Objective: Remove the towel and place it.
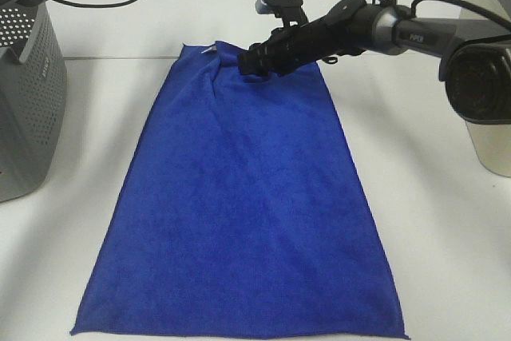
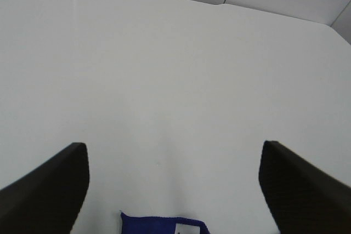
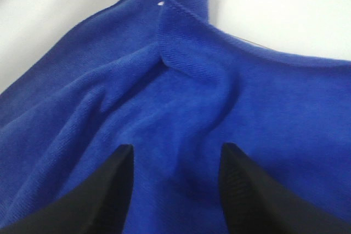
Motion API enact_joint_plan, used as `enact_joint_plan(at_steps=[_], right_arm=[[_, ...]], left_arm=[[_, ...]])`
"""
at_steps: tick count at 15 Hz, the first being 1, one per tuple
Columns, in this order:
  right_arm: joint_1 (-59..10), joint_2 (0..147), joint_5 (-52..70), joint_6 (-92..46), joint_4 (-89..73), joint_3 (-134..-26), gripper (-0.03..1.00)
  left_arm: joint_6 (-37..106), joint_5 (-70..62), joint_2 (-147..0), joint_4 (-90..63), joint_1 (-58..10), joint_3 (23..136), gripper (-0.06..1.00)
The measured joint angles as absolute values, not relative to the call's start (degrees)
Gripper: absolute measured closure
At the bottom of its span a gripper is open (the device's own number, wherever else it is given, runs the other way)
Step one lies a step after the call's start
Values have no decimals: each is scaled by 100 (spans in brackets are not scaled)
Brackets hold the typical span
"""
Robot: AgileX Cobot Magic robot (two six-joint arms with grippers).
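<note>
The royal-blue towel (image 1: 239, 197) lies spread flat on the white table, its long side running from the front edge to the far middle. Its far edge is rumpled, with a small white tag (image 1: 211, 49) at the far left corner. My right gripper (image 1: 252, 65) hangs just over that far edge, open, fingers (image 3: 118, 190) apart above the folded cloth (image 3: 186, 64). My left gripper (image 2: 173, 190) is open and empty, held high at the far left; only the towel's tagged corner (image 2: 159, 224) shows below it.
A grey perforated basket (image 1: 24, 93) stands at the left edge. A beige container (image 1: 491, 145) and the right arm's black link (image 1: 479, 77) are at the right. White table (image 1: 431, 221) shows on both sides of the towel.
</note>
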State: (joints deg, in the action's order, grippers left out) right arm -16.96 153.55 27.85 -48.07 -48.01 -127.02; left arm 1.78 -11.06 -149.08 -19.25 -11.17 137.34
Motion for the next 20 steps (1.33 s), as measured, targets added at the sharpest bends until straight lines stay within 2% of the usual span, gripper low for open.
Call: enact_joint_plan(at_steps=[2,5,8,12,13,15,18,20], right_arm=[[-1616,15017,2956,-4074,-3867,-12702,48],[-1581,14261,3741,-3684,-3346,-12702,48],[-1581,13447,4801,-3088,-2744,-12702,48],[-1576,12611,5890,-1346,-1180,-12702,48],[-1404,12112,6452,-613,-607,-12702,48],[-922,11665,6864,-338,-590,-12702,48],[-69,11253,6967,-103,-728,-12702,48],[241,10984,6967,-86,-728,-12576,48]], left_arm=[[178,-1186,-14788,-1925,-1117,13734,17],[189,-1753,-14559,-1891,-1117,13734,17],[424,-3209,-14181,-1581,-1117,13734,17],[350,-5197,-13459,-1134,-1117,13734,17],[109,-6222,-13046,-785,-1117,13734,17],[40,-6818,-12634,-487,-1094,13734,17],[-435,-6939,-12301,-350,-819,13740,17],[-705,-6950,-12158,-281,-476,13740,17]])
